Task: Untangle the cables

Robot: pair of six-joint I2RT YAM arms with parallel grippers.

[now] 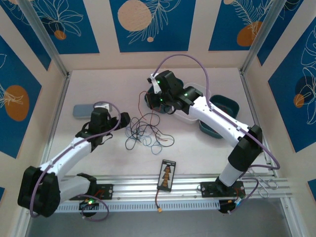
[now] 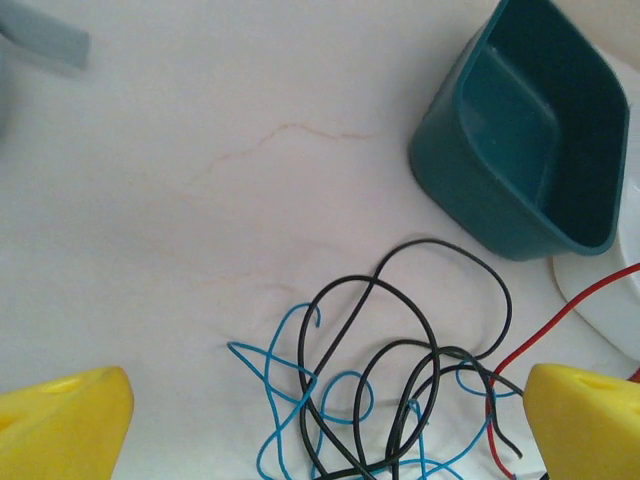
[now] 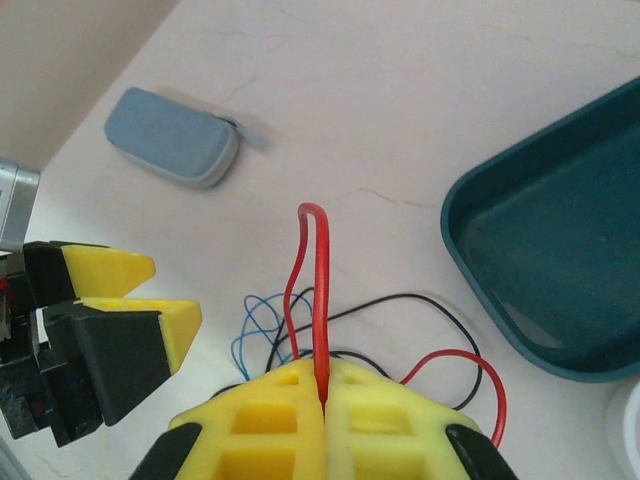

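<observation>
right claw (image 3: 322, 398) pinching a red cable (image 3: 319, 290) at the frame's bottom, left claw (image 2: 322, 425) spread, tangled cables (image 2: 400, 390) on the desk (image 2: 250, 150)

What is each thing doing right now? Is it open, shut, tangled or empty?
left gripper: open, holding nothing.
right gripper: shut on the red cable.
red cable: pinched, its loop sticking out past the fingers.
blue and black cables: tangled together, lying loose.
teal tray: upright, empty.
grey case: closed, lying flat.

Left gripper (image 2: 322, 425) spread wide, right gripper (image 3: 322, 388) pinched closed.
</observation>
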